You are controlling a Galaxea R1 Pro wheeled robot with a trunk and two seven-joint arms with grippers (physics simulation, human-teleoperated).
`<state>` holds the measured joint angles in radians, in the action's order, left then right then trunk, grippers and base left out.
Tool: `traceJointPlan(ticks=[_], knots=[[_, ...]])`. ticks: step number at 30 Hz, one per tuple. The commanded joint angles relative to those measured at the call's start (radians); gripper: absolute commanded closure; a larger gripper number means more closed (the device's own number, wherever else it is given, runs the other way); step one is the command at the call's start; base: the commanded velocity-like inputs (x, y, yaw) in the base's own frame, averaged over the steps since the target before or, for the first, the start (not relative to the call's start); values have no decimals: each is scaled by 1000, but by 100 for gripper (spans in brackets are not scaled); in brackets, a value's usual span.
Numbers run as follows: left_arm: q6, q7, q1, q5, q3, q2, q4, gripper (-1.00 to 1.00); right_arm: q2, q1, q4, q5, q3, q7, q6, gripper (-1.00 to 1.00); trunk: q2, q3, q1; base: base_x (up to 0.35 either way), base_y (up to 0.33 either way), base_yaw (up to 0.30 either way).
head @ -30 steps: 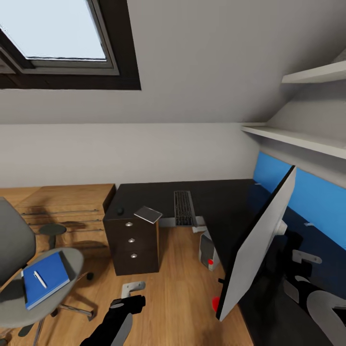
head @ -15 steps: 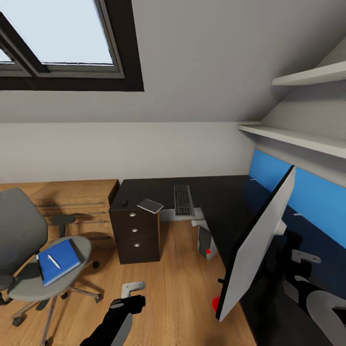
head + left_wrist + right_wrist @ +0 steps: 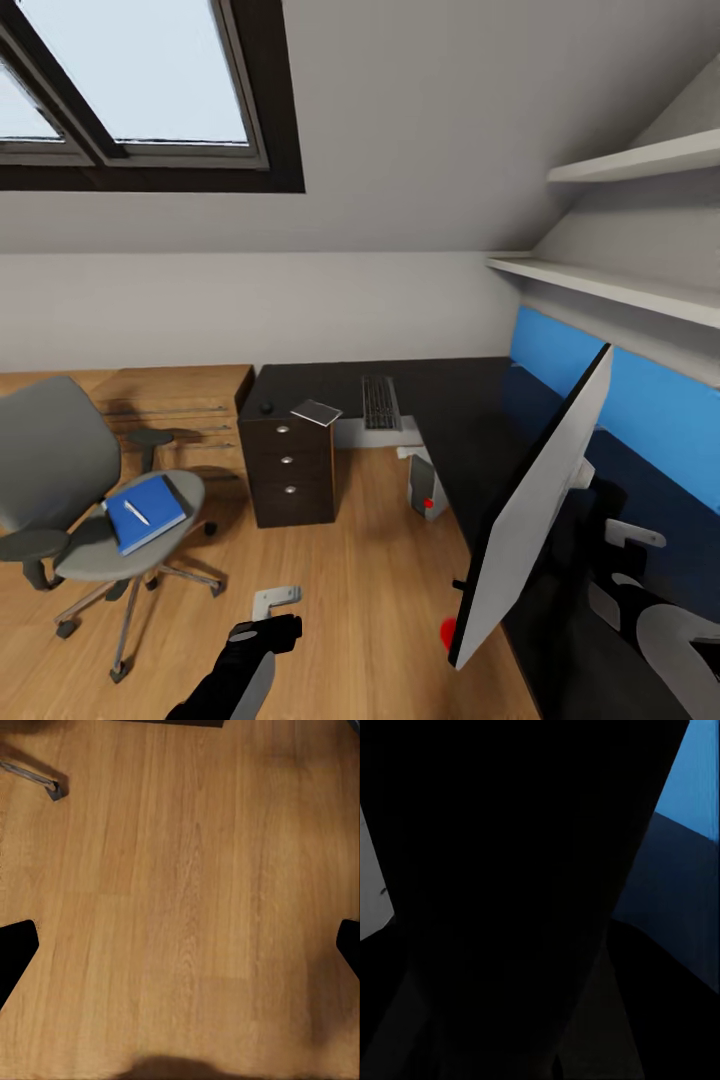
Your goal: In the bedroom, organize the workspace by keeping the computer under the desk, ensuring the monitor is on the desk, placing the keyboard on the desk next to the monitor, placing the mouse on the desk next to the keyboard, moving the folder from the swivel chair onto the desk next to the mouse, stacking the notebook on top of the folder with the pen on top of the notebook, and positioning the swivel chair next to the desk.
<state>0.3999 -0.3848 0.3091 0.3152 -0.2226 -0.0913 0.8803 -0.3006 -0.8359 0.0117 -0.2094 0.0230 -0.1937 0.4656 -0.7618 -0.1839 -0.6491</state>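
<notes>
The bright blue folder lies on the grey swivel chair seat, a thin white pen on it — well apart from the glossy black desk. The left gripper hangs over wood floor, jaws spread. The right gripper's jaws I cannot tell.

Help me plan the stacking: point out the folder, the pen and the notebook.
folder (image 3: pixel 150 517): head view, bare blue cover, on the chair seat.
pen (image 3: pixel 137 513): head view, mid-shaft, lying on the folder.
notebook (image 3: pixel 316 412): head view, middle of top face.
</notes>
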Motion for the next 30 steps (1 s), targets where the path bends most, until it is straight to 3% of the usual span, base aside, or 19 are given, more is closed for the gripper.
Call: traceJointPlan(ticks=[1, 14, 30], knots=[[3, -9, 1, 10, -4, 1, 2, -100, 0, 0, 7, -13, -13, 0, 4, 100, -1, -2, 0, -309, 0, 0], [4, -9, 1, 11, -3, 1, 2, -100, 0, -1, 7, -13, -13, 1, 6, 100, -1, -2, 0, -215, 0, 0], [4, -9, 1, 12, -3, 1, 2, -100, 0, 0, 7, -14, -14, 0, 5, 100, -1, -2, 0, -112, 0, 0]])
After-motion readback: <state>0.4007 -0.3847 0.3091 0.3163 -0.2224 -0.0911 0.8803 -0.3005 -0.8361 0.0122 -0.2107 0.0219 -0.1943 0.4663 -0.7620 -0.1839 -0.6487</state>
